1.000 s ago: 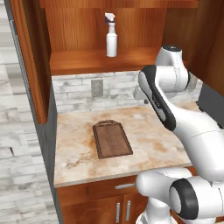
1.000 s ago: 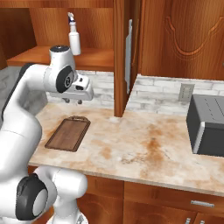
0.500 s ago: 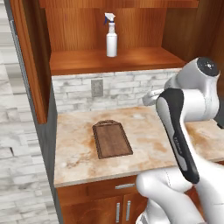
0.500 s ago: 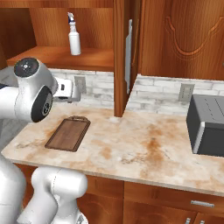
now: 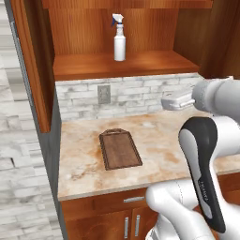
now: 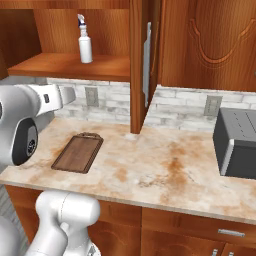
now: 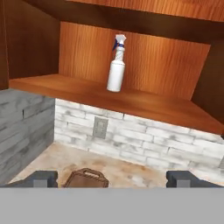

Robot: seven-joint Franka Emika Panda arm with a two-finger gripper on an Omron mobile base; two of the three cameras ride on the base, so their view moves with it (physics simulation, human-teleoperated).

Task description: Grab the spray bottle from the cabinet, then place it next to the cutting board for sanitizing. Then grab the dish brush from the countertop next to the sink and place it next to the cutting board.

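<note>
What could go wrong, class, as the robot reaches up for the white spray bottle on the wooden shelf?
1. The slim white plastic spray bottle stands upright and alone on the reddish-brown wooden cabinet shelf; a bump from the open pincer could likely tip it.
2. The pincer sits below shelf height, so rising straight might strike the shelf's front edge.
3. The dark brown wooden cutting board lies right beneath; a dropped bottle could land on it and roll.

You have one spray bottle point(image 5: 119, 41) on the cabinet point(image 5: 140, 63) shelf. One cutting board point(image 5: 120, 149) lies on the counter point(image 5: 164, 140). Two wall outlets: one point(image 6: 91, 96) behind the board, one point(image 6: 213, 105) further right. One dark appliance point(image 6: 236, 149) sits at the right.
</note>
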